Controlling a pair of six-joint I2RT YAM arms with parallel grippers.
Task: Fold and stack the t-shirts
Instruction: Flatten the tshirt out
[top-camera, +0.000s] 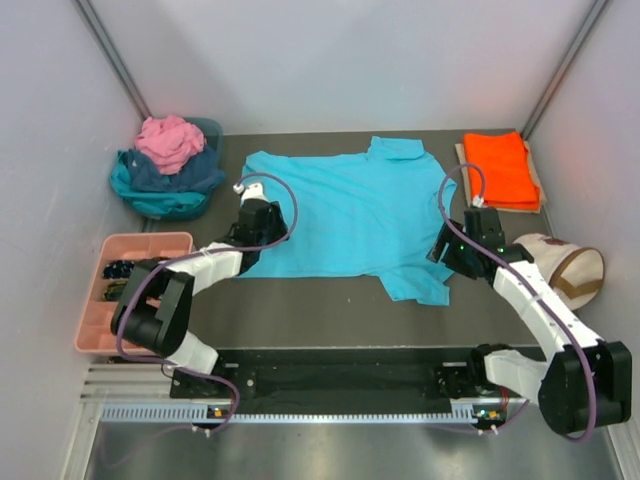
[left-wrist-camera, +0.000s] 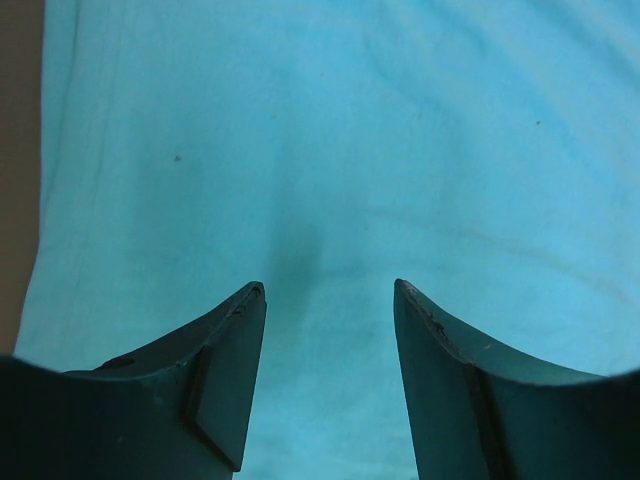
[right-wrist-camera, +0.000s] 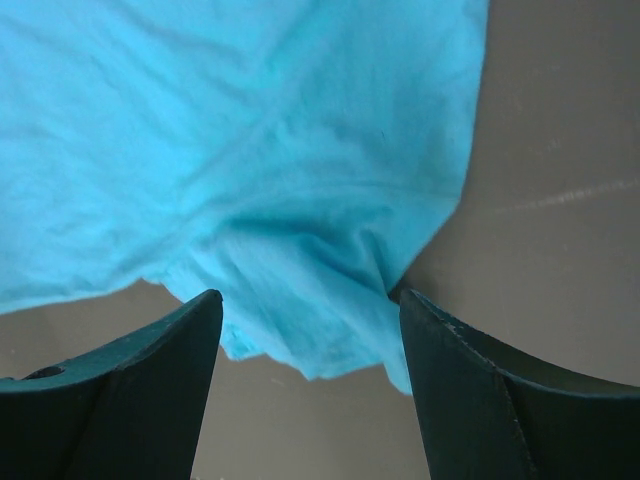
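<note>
A bright turquoise t-shirt (top-camera: 350, 215) lies spread flat in the middle of the table. My left gripper (top-camera: 258, 212) hovers over its left edge, pointing down. In the left wrist view it (left-wrist-camera: 328, 290) is open, with only flat turquoise cloth (left-wrist-camera: 330, 150) beneath it. My right gripper (top-camera: 450, 250) stands at the shirt's right side; it (right-wrist-camera: 310, 297) is open above a rumpled sleeve, gripping nothing. An orange t-shirt (top-camera: 500, 168) lies folded at the back right. Pink (top-camera: 168, 140), navy and teal shirts are heaped at the back left.
The heaped shirts sit in a teal basket (top-camera: 165, 205). A pink tray (top-camera: 95, 310) holding small dark items stands at the left edge. A cream bag with a brown strap (top-camera: 560, 270) lies right of my right arm. Grey walls close in three sides.
</note>
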